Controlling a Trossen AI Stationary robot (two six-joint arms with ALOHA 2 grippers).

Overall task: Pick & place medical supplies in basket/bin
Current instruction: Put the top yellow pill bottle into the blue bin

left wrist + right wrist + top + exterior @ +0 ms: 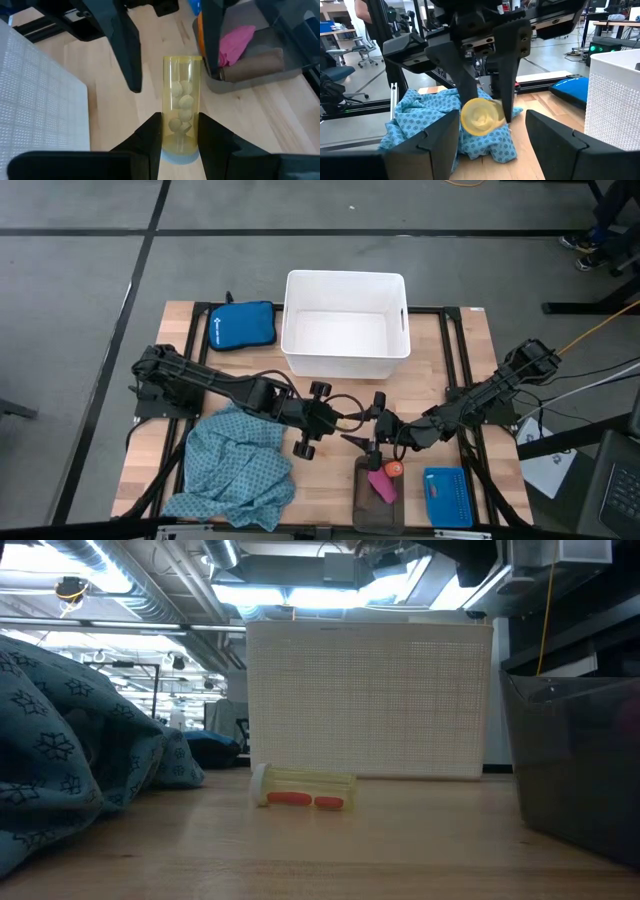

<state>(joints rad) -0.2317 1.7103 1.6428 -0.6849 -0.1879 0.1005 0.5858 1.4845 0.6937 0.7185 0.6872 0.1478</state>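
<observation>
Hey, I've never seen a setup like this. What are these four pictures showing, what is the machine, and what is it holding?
It is a robot with two dark arms at a wooden table, each ending in a two-finger gripper. One picture looks straight down, one looks level across the table top, and two come from wrist cameras. On the table are a white tub, a blue zip pouch, a teal dotted cloth, a dark tray holding a pink piece, and a small blue basket. The left gripper is shut on a clear vial of tan balls. The right gripper is open, fingers either side of the vial.
</observation>
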